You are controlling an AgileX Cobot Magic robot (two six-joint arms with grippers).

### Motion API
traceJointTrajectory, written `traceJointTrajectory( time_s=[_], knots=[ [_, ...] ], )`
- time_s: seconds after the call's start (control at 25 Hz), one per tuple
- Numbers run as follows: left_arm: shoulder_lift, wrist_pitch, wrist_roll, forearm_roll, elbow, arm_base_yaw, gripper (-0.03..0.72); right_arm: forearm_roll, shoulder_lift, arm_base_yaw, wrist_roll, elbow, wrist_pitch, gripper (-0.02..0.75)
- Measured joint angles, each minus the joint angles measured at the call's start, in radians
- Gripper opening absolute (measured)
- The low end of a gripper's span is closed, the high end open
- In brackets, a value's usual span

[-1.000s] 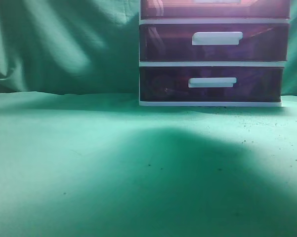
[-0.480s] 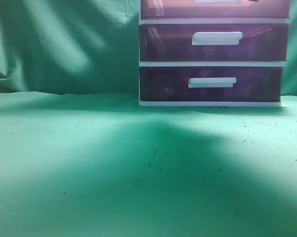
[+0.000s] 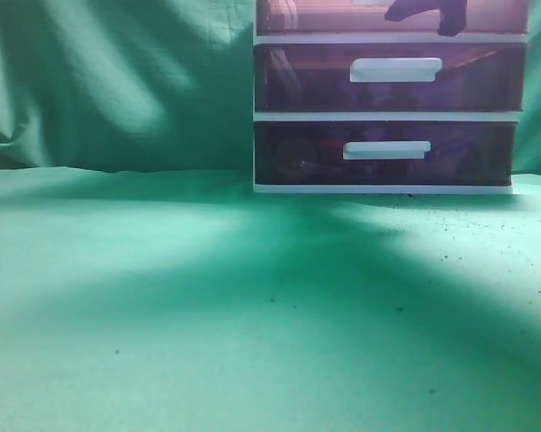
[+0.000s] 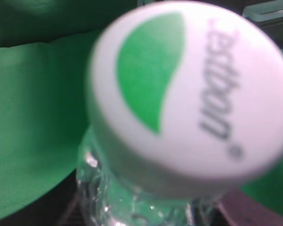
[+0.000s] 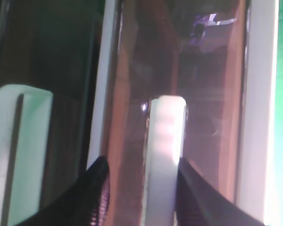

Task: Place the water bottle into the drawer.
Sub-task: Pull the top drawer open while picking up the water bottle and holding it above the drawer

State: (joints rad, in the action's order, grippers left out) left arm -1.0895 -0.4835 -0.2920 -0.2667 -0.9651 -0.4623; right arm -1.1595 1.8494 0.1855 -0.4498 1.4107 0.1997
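Straddling the drawer's handle point(image 5: 164, 160), right jaws point(image 5: 140, 188) gape (left unseen); one bottle point(image 4: 179, 99).

The drawer point(image 3: 392, 16) is cut off by the exterior view's top edge; the right end effector point(image 3: 428, 13) shows only as a dark tip there; the water bottle point(image 4: 188, 94) is blurred, hiding the left end effector.

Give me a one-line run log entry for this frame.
phase: reaching drawer handle | right end effector: open, fingers astride drawer handle | left end effector: water bottle at camera, grip unseen | drawer: closed
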Motion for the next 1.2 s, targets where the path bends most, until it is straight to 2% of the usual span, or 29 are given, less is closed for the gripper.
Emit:
traceJointTrajectory(
  time_s=[0.04, 0.2, 0.24, 0.6, 1.0, 1.2],
  knots=[
    [0.000, -0.002, 0.000, 0.000, 0.000, 0.000, 0.302, 0.000, 0.002, 0.000, 0.000, 0.004, 0.000, 0.285],
    [0.000, -0.004, 0.000, -0.006, 0.000, 0.000, 0.302, 0.006, 0.002, 0.000, 0.002, 0.013, -0.002, 0.088],
    [0.000, -0.004, 0.000, -0.008, 0.000, 0.000, 0.302, 0.016, 0.002, 0.000, 0.009, 0.016, -0.008, 0.070],
    [0.000, -0.004, 0.000, -0.042, 0.000, 0.000, 0.302, 0.016, -0.047, 0.005, 0.052, -0.041, -0.035, 0.081],
    [0.000, -0.004, 0.000, -0.056, 0.000, 0.000, 0.302, 0.003, -0.255, 0.006, 0.096, -0.310, 0.003, 0.081],
    [0.000, 0.075, 0.000, -0.057, 0.000, 0.000, 0.302, -0.002, -0.347, 0.004, 0.130, -0.450, 0.084, 0.081]
  ],
)
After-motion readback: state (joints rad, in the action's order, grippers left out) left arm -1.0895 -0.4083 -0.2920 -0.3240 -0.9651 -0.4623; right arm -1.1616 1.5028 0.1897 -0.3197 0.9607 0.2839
